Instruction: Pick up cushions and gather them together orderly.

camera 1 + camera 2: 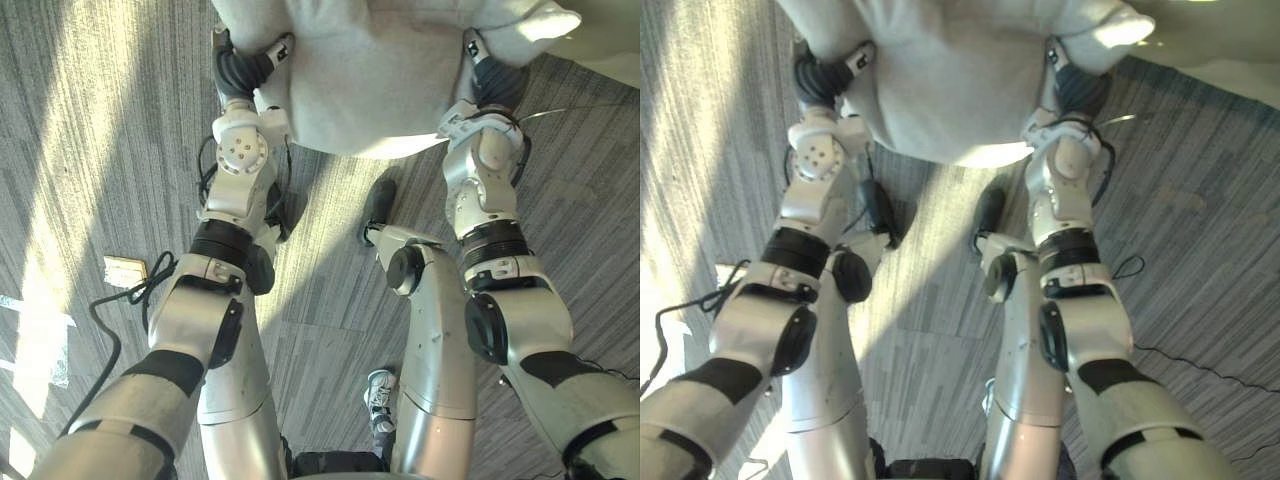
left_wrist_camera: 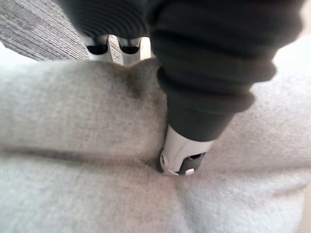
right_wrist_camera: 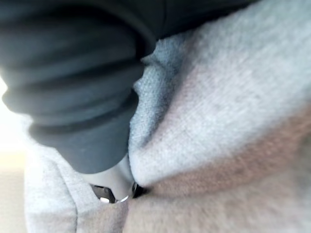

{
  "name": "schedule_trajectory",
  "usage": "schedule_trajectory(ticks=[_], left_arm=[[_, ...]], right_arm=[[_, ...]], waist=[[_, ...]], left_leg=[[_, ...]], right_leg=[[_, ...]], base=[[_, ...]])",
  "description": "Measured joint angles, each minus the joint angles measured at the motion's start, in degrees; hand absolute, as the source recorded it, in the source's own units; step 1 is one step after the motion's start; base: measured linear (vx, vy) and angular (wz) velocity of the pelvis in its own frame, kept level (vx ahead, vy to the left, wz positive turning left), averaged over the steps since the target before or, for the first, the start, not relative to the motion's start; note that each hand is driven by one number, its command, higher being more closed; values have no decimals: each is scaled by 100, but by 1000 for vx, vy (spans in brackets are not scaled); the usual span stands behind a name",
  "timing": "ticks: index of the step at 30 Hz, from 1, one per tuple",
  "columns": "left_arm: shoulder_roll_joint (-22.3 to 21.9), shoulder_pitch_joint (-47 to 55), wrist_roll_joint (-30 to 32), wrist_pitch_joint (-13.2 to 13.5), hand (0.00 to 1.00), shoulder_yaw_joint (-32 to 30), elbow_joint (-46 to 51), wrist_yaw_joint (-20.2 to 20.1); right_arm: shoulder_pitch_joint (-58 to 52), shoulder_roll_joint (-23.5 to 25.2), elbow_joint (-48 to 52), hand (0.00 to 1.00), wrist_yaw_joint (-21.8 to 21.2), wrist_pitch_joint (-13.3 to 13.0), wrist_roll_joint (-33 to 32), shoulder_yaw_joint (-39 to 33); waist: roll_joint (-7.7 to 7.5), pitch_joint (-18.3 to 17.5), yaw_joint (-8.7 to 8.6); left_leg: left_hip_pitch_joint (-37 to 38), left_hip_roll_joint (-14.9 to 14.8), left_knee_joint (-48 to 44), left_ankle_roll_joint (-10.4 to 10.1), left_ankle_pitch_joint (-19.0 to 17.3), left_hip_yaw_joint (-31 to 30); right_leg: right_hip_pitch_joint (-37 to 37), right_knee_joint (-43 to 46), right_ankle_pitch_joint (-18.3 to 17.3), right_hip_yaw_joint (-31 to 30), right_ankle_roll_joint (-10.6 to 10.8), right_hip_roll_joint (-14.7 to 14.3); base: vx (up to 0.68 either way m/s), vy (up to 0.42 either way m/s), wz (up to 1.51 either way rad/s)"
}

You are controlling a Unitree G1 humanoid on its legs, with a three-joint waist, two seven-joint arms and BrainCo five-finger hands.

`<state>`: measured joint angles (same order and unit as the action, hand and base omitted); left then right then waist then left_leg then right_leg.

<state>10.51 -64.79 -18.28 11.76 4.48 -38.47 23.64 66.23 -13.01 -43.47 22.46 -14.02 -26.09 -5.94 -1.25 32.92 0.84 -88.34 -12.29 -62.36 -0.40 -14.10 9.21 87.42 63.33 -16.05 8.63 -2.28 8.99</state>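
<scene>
Clutching a grey cushion [image 1: 380, 70] are left hand [image 1: 238, 68] and right hand [image 1: 492, 78].

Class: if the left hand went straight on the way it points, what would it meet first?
The grey cushion: the left hand pinches its edge, thumb dug into the fabric, so it would likely sink deeper.

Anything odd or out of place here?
Grasp looks fine: the large light grey fabric cushion is pinched between left hand and right hand. One stray: a small flat tan block lying on the grey carpet.
</scene>
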Motion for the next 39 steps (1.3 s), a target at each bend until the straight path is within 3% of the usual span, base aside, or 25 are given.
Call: schedule_trajectory(ticks=[4, 10, 11, 14, 15, 18, 22, 28, 32, 35, 36, 38, 39], left_arm=[[-210, 638, -97, 11, 100, 17, 688, 132], [-363, 1862, -65, 281, 100, 385, 1922, 251], [-446, 2135, 40, 406, 100, 474, 2101, 251], [-604, 2688, 137, 458, 100, 618, 2534, 254], [-688, 3007, 189, 542, 100, 677, 2651, 250], [-876, 3803, 231, 623, 100, 725, 3038, 241], [-950, 5132, 13, 680, 100, 798, 3515, 192], [-852, 6206, -104, 785, 100, 1017, 3612, 75], [-705, 6597, -104, 612, 100, 1183, 3538, -34], [-582, 6626, -97, 496, 100, 1245, 3429, -34], [-435, 6643, -94, 450, 100, 1321, 3400, -38], [-347, 6660, -88, 440, 100, 1340, 3405, -47], [-331, 6660, -86, 442, 100, 1340, 3408, -52]], right_arm=[[-739, 301, 617, 100, 17, 54, -101, 3], [-2342, 688, 2292, 100, 96, -36, -83, 177], [-2725, 763, 2627, 100, 96, -180, -63, 195], [-3388, 979, 3307, 100, 108, -322, 136, 243], [-3733, 1025, 3497, 100, 108, -433, 145, 344], [-4595, 1059, 4201, 100, 99, -473, 374, 675], [-5801, 1054, 4842, 100, -127, -445, 830, 1157], [-6499, 1018, 4679, 100, -418, -368, 1201, 1343], [-6473, 776, 3969, 100, -467, -288, 1269, 1340], [-6450, 724, 3592, 100, -544, -163, 1269, 1343], [-6462, 616, 3449, 100, -594, -106, 1270, 1363], [-6460, 541, 3379, 100, -680, -101, 1271, 1428], [-6461, 476, 3377, 100, -712, -102, 1271, 1476]], waist=[[-5, -8, 7], [-1, -72, -44], [-12, -271, -47], [-12, -440, -79], [-12, -743, -87], [-16, -871, -84], [-26, -1450, -66], [-38, -1872, -35], [-43, -1899, -89], [-48, -1933, -131], [-46, -1951, -160], [-41, -2040, -190], [-49, -2117, -191]], left_leg=[[562, -59, 64, 3, 1, 23], [2442, -89, 987, -92, 63, 174], [2739, -85, 1223, -117, 64, 244], [3615, -10, 1654, -129, 156, 332], [3808, 3, 1812, -145, 166, 366], [4909, 54, 2231, -173, 175, 454], [5995, 139, 2841, -228, 137, 554], [6858, 230, 3176, -294, -89, 627], [7345, 277, 2913, -230, -495, 850], [7785, 341, 2956, -168, -718, 933], [8105, 401, 3316, -110, -705, 925], [8355, 446, 3725, -119, -631, 931], [8470, 503, 3997, -159, -577, 932]], right_leg=[[-546, -114, 13, 25, -13, -49], [-2378, -1080, 148, 56, 93, -228], [-2651, -1292, 175, 68, 101, -230], [-3484, -1678, 218, 98, 43, -220], [-3670, -1830, 231, 113, 34, -222], [-4791, -2298, 245, 228, 49, -231], [-5898, -2987, 242, 261, 199, -290], [-6715, -3358, 124, 177, 419, -314], [-6798, -2572, 32, 11, 550, -158], [-6732, -1856, 233, 49, 749, 62], [-6648, -1724, 330, 174, 624, 136], [-6627, -2388, 218, 272, 566, 74], [-6546, -3057, 366, 319, 559, 22]], base=[[-18, 1, -4], [-68, -16, -7], [-38, -31, 3], [70, -21, 4], [148, 2, 2], [182, 17, 0], [174, 27, 1], [134, 43, -7], [104, 79, -24], [116, 84, -24], [145, 42, -8], [157, 20, -6], [225, -5, -3]])
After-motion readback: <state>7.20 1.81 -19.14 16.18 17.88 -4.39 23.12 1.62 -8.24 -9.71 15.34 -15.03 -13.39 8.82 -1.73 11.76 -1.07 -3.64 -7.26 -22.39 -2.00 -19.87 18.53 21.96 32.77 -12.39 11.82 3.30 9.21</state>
